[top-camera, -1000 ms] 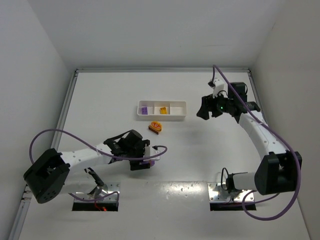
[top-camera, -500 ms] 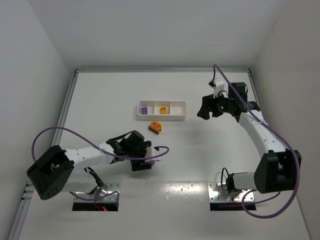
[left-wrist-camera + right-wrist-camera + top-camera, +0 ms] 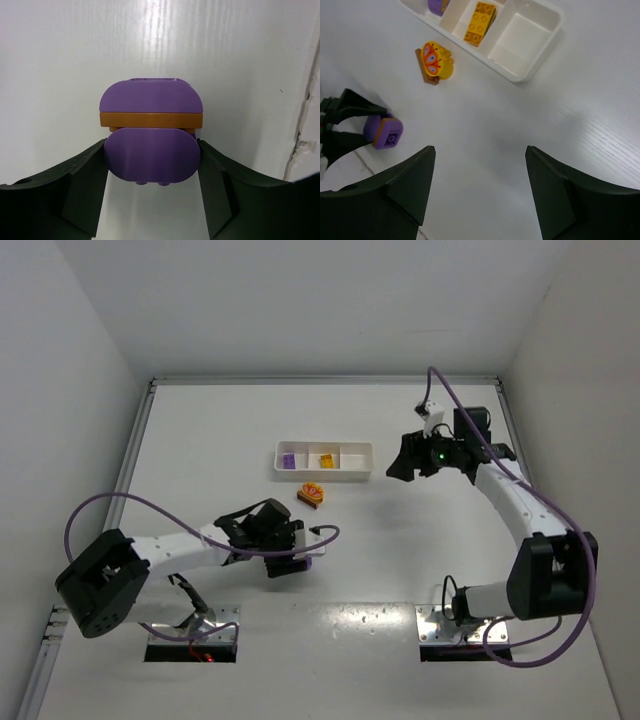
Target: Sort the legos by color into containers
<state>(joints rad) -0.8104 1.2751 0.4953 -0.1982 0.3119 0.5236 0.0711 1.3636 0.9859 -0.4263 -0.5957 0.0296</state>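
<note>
Table [image 3: 200, 440]: white, walled in on three sides, both arms working over it.

Left arm [image 3: 180, 552] reached low across the near half. Right arm [image 3: 520, 505] stretched to the far right side.

White tray [image 3: 345, 476] sat mid-table toward the far side, long axis left to right, three square compartments in a row. From the right wrist view we saw its front wall [image 3: 485, 59] and dividers clearly.

Right gripper [image 3: 400, 465] hovered just right of the tray, fingers spread wide [image 3: 477, 155].

Left gripper [image 3: 290, 562] was well on the near side of the tray. Its two fingers [image 3: 85, 170] were clamped on the purple stack [image 3: 151, 130], one pad on each side of the lower piece.

The purple stack had a rounded purple piece, a thin orange-brown plate, then another rounded purple piece with studs showing at the bottom edge. The right wrist view also caught it [image 3: 383, 132]. We could not tell if it touched the table.

Yellow round piece [image 3: 436, 61]: an orange print on its face, mounted on a reddish-brown plate, tilted, lying on the table just in front of the tray [image 3: 312, 493].

Yellow-orange brick [image 3: 480, 21]: studded, in the middle compartment.

Purple brick [image 3: 288, 457]: in the left compartment, cut off at the frame edge in the right wrist view.
</note>
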